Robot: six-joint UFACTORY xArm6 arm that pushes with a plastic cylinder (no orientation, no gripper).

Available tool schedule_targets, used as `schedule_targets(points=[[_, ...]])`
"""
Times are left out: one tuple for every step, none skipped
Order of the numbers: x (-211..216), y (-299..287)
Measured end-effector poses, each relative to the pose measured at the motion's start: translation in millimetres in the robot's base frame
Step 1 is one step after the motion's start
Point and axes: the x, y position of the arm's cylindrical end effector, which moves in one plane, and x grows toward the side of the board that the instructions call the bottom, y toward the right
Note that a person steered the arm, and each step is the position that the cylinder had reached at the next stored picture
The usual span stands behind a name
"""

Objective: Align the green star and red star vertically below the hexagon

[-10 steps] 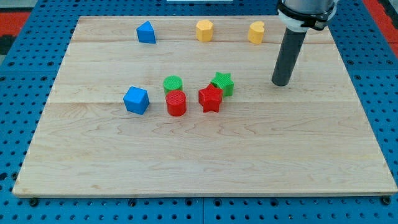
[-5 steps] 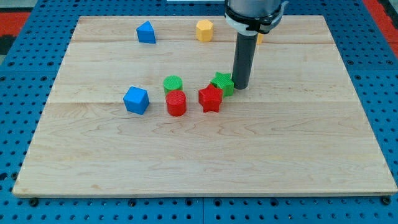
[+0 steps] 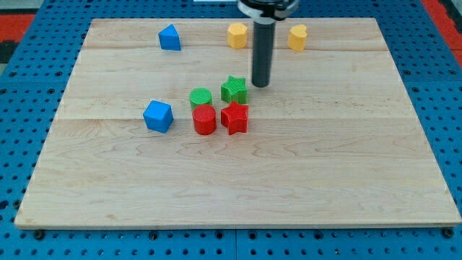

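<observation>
Camera view puts your rod coming down from the view's top, with my tip [image 3: 260, 85] resting on the wooden board [image 3: 361, 166]; it is a bare rod that holds nothing and touches no block. Just to the tip's lower left sits the green star [image 3: 234, 89], near but apart from it. Below that star lies the red star [image 3: 234, 118], just apart from the red cylinder [image 3: 204, 120] on its left, and the green cylinder [image 3: 201, 97] stands right above the red one. Up and left of the tip you see the yellow hexagon [image 3: 237, 35]; up and right, another yellow block [image 3: 297, 37]. Far to the left are a blue cube [image 3: 158, 115] and a blue block [image 3: 170, 37]. You can read no writing or labels anywhere.
</observation>
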Motion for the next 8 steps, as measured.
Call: schedule_targets(points=[[52,1],[67,-44],[20,-50],[-22,-50],[-18,-33],[2,-33],[20,-86],[7,-114]])
